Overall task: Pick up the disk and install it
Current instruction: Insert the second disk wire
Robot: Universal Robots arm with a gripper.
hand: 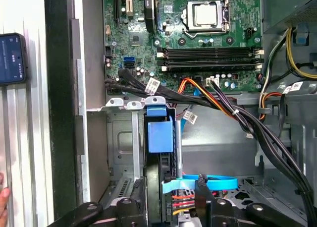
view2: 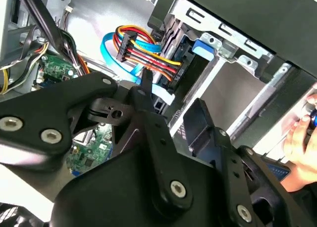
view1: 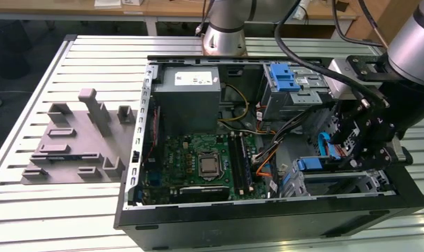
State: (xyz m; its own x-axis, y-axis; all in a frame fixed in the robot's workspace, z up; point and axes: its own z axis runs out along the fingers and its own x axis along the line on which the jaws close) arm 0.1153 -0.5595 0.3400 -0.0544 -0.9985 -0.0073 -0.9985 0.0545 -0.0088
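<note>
blue-framed disk inside bay

A table of pale ribbed metal slats fills most of the exterior view. Past its far edge, at twelve o'clock, stands a light wooden bench with papers on top. Below the bench, toward ten o'clock, the floor is dark grey. At one o'clock a brown wooden panel rises in the corner. The light is even and soft, with no hard shadows.
</note>
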